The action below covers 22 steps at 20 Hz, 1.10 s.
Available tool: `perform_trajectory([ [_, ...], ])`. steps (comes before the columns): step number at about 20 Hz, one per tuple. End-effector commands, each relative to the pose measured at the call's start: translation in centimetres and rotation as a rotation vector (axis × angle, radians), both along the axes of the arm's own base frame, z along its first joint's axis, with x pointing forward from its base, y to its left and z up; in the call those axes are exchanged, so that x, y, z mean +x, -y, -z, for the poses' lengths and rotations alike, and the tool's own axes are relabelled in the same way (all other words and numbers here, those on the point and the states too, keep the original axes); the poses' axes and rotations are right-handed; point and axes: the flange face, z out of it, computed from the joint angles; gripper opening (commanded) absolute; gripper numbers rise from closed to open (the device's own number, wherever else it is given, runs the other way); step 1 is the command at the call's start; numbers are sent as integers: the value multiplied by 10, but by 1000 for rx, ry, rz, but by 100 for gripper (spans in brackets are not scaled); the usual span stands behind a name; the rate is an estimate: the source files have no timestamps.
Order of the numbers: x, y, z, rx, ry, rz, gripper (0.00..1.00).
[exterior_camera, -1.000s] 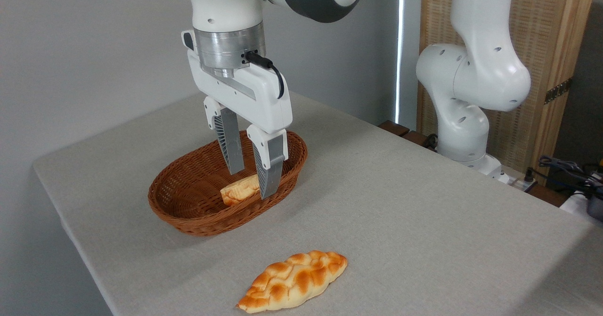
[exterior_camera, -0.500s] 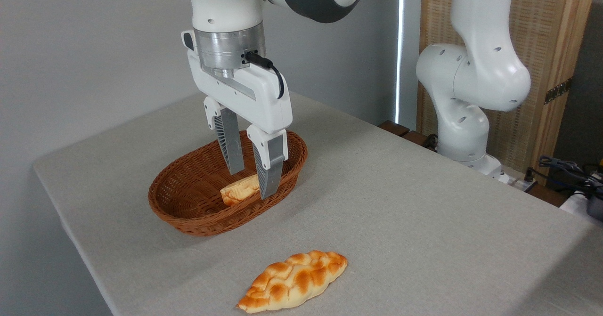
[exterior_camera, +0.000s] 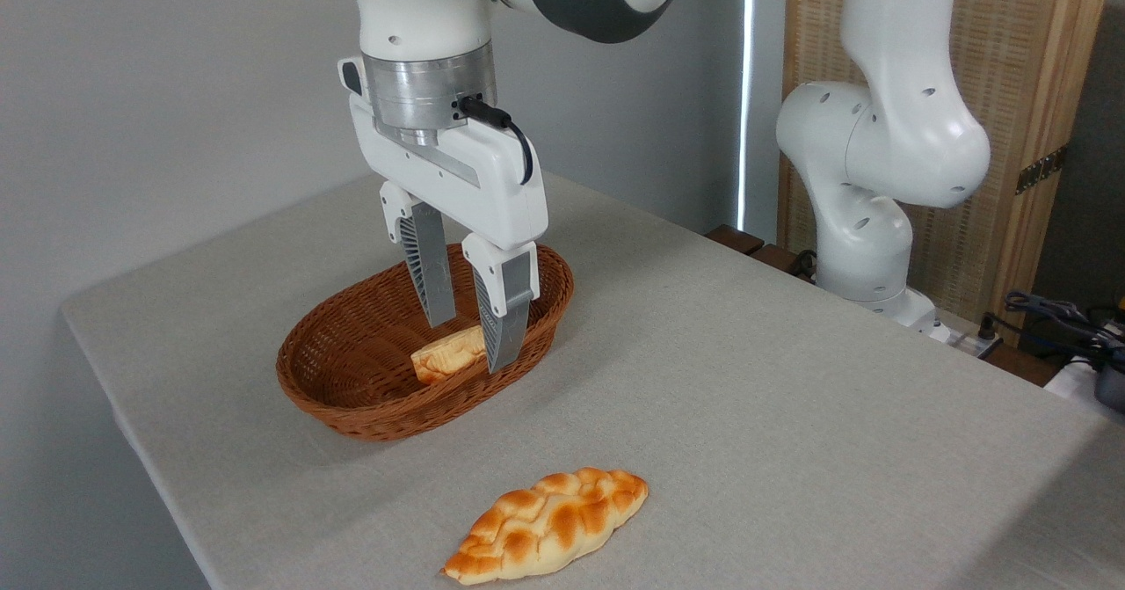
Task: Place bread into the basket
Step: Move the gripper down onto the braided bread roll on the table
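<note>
The bread [exterior_camera: 547, 525], a plaited golden-orange loaf, lies on the grey table near its front edge. Behind it and to the left stands the oval brown wicker basket [exterior_camera: 338, 396]. My gripper [exterior_camera: 468, 345] hangs open over the basket's right half, fingers pointing down with nothing between them. A smaller, paler bread piece [exterior_camera: 444, 355] lies inside the basket just below the fingertips, partly hidden by the nearer finger [exterior_camera: 503, 326].
The arm's white base [exterior_camera: 866, 221] stands at the table's back right. Cables and dark items [exterior_camera: 1068, 326] lie at the far right edge. Bare grey tablecloth [exterior_camera: 791, 414] stretches right of the basket and loaf.
The gripper has not shifted. Both breads and the basket stay where they were.
</note>
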Motion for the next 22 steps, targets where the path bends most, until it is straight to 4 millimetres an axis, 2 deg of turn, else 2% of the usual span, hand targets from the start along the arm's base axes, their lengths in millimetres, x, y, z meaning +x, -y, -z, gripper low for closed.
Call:
perform_trajectory([
  [1, -2, -3, 8, 11, -18, -14, 100],
  [6, 6, -4, 49, 18, 31, -5, 100],
  [10, 7, -43, 66, 62, 35, -15, 100],
  [12, 4, -55, 80, 64, 9, -8, 100],
  [15, 2, -73, 91, 66, -7, -4, 100],
  [22, 13, -77, 129, 72, -45, 13, 100],
])
